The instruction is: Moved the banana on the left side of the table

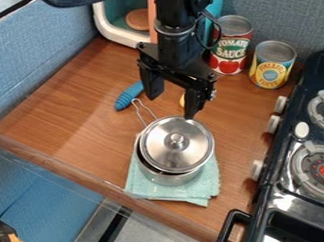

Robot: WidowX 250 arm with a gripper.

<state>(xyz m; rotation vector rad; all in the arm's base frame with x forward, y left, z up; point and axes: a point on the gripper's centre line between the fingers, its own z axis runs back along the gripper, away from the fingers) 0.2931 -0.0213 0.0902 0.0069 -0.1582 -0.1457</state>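
Observation:
Over the wooden table, behind the lidded pot, the gripper [170, 106] hangs with its two fingers spread wide apart. A small yellow piece [182, 100], perhaps the banana, peeks out beside the right finger; most of it is hidden behind the gripper, so I cannot tell its full shape. No contact between it and the gripper can be made out.
A metal pot [169, 177] with a lid [176, 144] rests on a folded teal cloth [205, 187]. A blue ridged object [128, 96] lies left of the gripper. Two cans [230, 44], [272, 64] stand behind; a stove [282, 197] borders the right.

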